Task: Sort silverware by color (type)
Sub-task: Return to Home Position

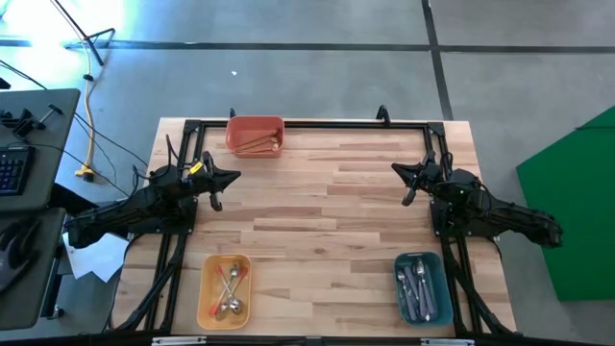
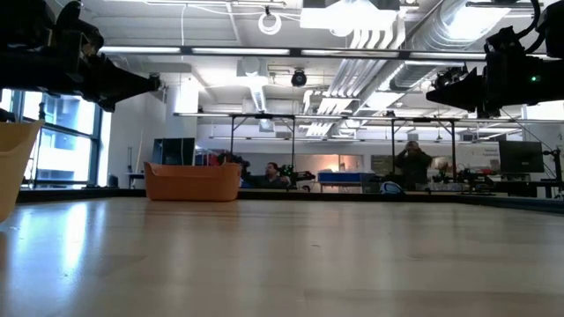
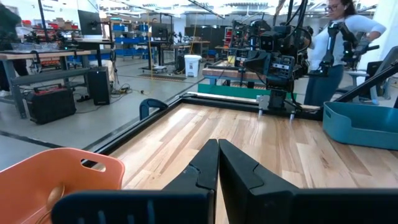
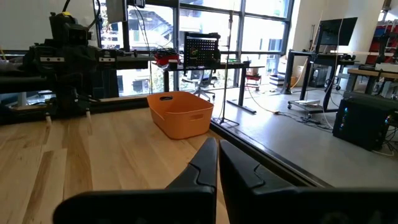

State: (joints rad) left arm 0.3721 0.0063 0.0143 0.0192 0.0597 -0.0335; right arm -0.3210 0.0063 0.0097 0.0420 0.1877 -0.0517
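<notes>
Every spoon visible is in a bin, and none lies on the bare desk [image 1: 317,221], so the sorting looks finished and only parking the arms is left.

The left gripper [image 1: 234,177] hangs above the desk on its own side, pointing across toward the other arm. Its wrist view shows the two fingers [image 3: 202,163] pressed together with nothing between them. The right gripper [image 1: 397,170] faces it from well across the desk, and its fingers [image 4: 202,163] are likewise together and empty.

The gold spoons [image 1: 258,144] lie in the orange bin [image 1: 255,121], a little beyond the left gripper toward the far edge and off to its side. The orange-handled spoons [image 1: 229,286] are in the yellow bin [image 1: 206,288], toward the near edge from that gripper. The silver spoons [image 1: 416,286] sit in the teal bin [image 1: 400,288], toward the near edge from the right gripper. From above I cannot make out their handle colour.

To finish the step well, I judge that each arm should fold in slowly with its fingers together and its wrist held high. The left gripper needs the most care, as it hangs close to a bin beside it, and a nudge could tip spoons out. The orange bin is near the left gripper's line, so that arm should draw straight back instead of sweeping sideways. Both arms already look close to a rest pose, so only small corrections should be needed.
</notes>
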